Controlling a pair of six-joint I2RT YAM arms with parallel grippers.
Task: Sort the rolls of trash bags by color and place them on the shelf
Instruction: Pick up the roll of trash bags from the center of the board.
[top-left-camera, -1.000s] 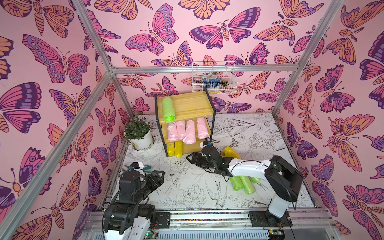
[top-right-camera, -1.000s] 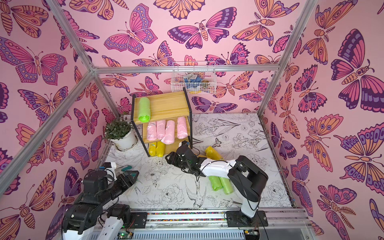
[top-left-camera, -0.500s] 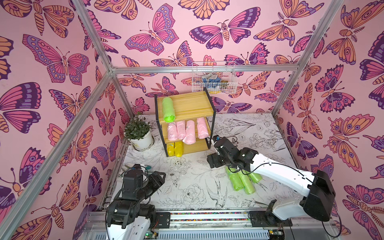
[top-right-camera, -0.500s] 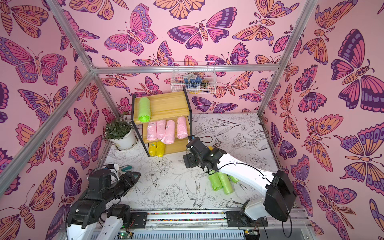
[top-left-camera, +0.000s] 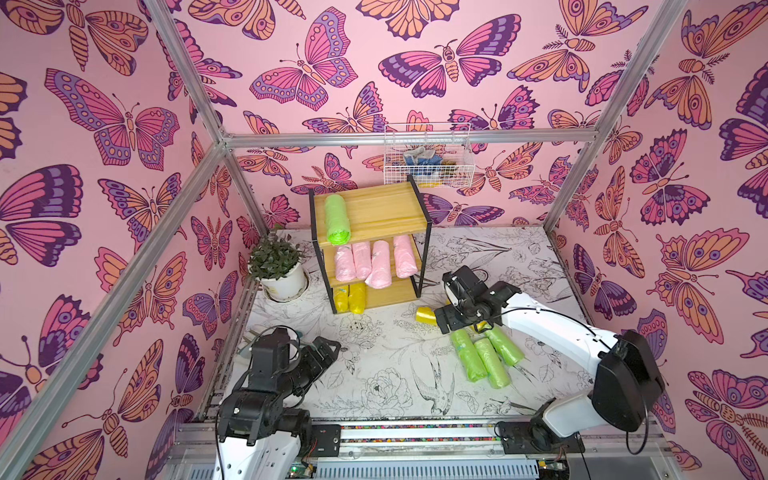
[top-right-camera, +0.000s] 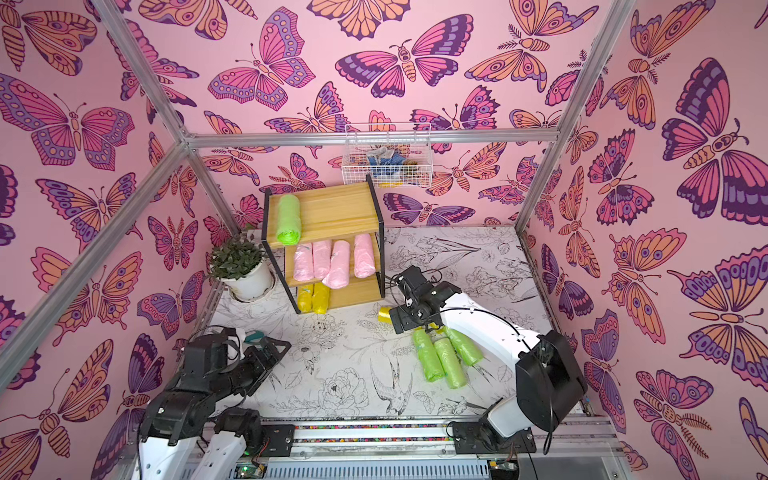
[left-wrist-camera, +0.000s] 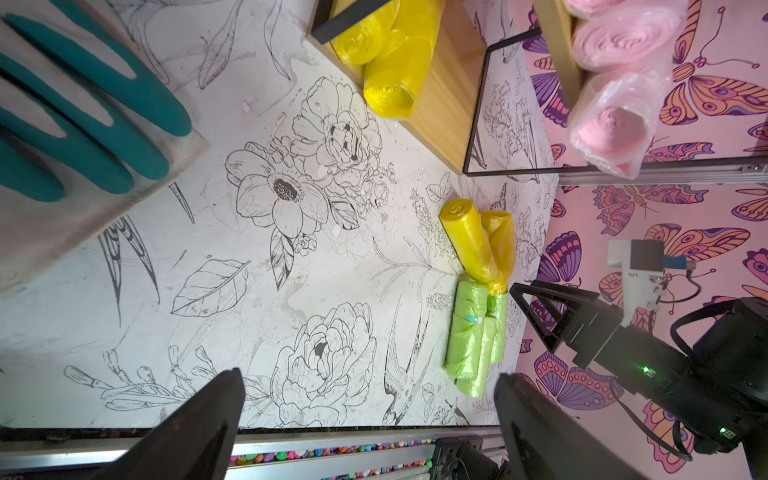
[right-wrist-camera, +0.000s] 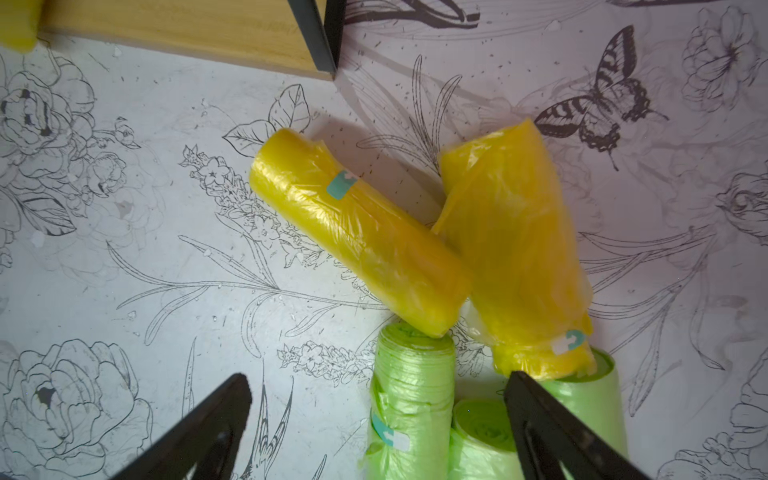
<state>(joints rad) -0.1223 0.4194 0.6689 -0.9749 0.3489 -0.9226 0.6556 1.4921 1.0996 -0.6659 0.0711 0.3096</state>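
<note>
Starting at the left, the left gripper (left-wrist-camera: 370, 415) hangs low over the white table printed with black line-drawn flowers (top-left-camera: 386, 332), its black jaws spread wide with nothing between them. Beyond it, a leafy green plant in a round white pot (top-left-camera: 277, 266) stands in the far left corner, just beside the three-tier stepped shelf of yellowish wooden boards in a thin black metal frame (top-left-camera: 386, 208).

On the top board lies one lime green roll of crinkly plastic trash bags (top-left-camera: 337, 218), at the left end. Four pale pink rolls (top-left-camera: 374, 262) lie side by side on the middle board, one poking past the front edge. Two yellow rolls (top-left-camera: 356, 297) touch each other at the left end of the bottom board.

Right of the shelf, another two yellow rolls on the table (right-wrist-camera: 357, 237) meet in a V, each bearing a small teal label. The right gripper (right-wrist-camera: 378, 377) hovers over them, its claw wide apart and clamped on nothing. Three lime green rolls on the table (top-left-camera: 490, 361) lie side by side, touching, their far ends meeting the yellow pair.

A white wire basket (top-left-camera: 428, 174) hangs on the back wall above the shelf.
</note>
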